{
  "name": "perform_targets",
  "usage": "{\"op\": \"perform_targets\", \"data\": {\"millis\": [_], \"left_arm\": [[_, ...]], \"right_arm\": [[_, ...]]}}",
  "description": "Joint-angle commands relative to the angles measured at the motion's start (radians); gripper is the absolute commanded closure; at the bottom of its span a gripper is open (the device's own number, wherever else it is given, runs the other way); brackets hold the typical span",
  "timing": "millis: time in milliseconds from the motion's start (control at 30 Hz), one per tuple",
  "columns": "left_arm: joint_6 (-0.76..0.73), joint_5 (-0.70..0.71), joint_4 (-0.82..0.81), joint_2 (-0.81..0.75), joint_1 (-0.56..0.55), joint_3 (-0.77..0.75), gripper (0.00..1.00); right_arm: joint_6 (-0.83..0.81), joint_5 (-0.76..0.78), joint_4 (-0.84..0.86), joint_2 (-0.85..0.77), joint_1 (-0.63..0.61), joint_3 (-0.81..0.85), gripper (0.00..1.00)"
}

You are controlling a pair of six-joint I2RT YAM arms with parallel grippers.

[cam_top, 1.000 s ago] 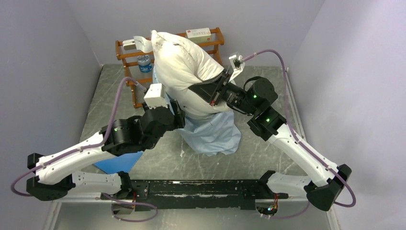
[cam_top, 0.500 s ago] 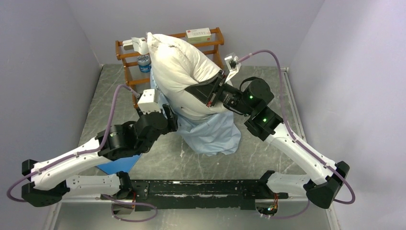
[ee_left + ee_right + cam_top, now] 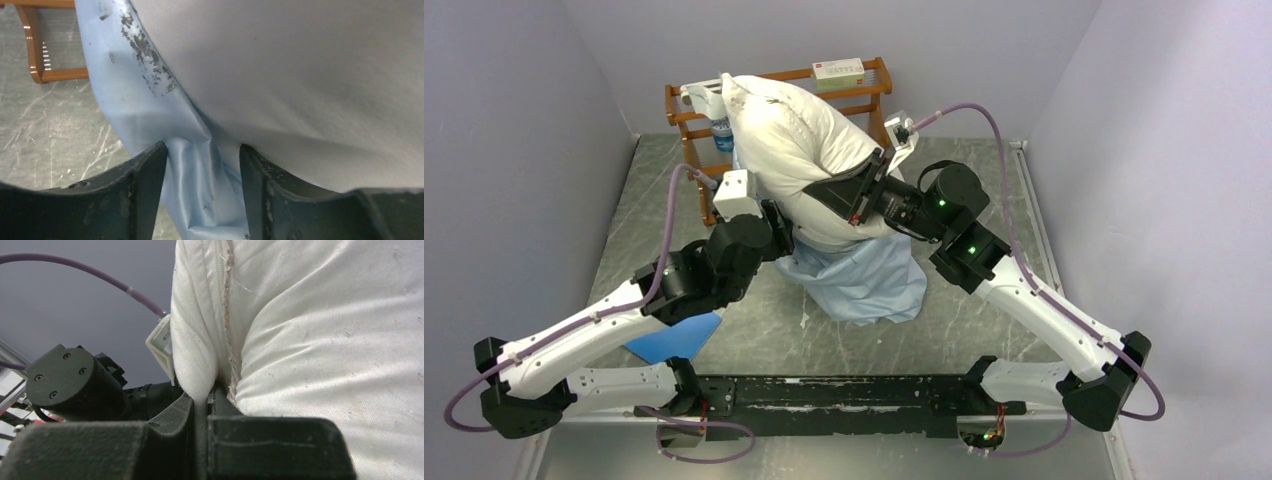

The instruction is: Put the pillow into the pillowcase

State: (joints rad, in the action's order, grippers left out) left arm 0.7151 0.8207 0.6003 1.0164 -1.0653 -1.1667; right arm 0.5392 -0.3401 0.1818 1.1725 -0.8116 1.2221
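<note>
Right gripper (image 3: 202, 400) clamps seam of soft pillow (image 3: 325, 340); left gripper (image 3: 204, 160), half-open, straddles limp pillowcase (image 3: 150, 115) fold, likely its best hold.

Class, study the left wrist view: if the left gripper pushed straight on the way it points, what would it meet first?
The pillowcase: a fold of it lies inside the left gripper, between its open jaws. The pillow bulges just behind, though how close is unclear.

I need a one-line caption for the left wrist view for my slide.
Left end effector straddling a fold of the pillowcase beneath the pillow.
</note>
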Motion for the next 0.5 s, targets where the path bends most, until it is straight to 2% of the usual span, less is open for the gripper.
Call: {"op": "perform_targets", "data": {"millis": [0,67,167,200,267,300,467], "left_arm": [[0.024,-0.010,0.044,0.039,0.017,-0.022,0.38],[0.035,-0.027,0.027,0.040,0.022,0.008,0.39],[0.024,-0.059,-0.024,0.029,0.030,0.044,0.48],[0.016,-0.062,-0.030,0.026,0.031,0.043,0.55],[-0.015,-0.075,-0.055,0.010,0.030,0.035,0.84],[-0.031,-0.079,-0.067,-0.003,0.031,0.028,0.93],[-0.083,-0.080,-0.172,-0.119,0.031,0.016,0.95]], "right_arm": [[0.032,0.001,-0.076,0.034,-0.015,-0.008,1.00],[0.034,0.003,-0.075,0.031,-0.017,-0.012,1.00],[0.036,0.010,-0.071,0.026,-0.021,-0.018,1.00],[0.037,0.009,-0.073,0.027,-0.020,-0.016,1.00],[0.034,0.005,-0.094,0.033,-0.024,-0.002,1.00],[0.029,-0.001,-0.111,0.039,-0.026,0.009,1.00],[-0.023,-0.008,-0.177,0.043,-0.037,0.032,0.92]]}}
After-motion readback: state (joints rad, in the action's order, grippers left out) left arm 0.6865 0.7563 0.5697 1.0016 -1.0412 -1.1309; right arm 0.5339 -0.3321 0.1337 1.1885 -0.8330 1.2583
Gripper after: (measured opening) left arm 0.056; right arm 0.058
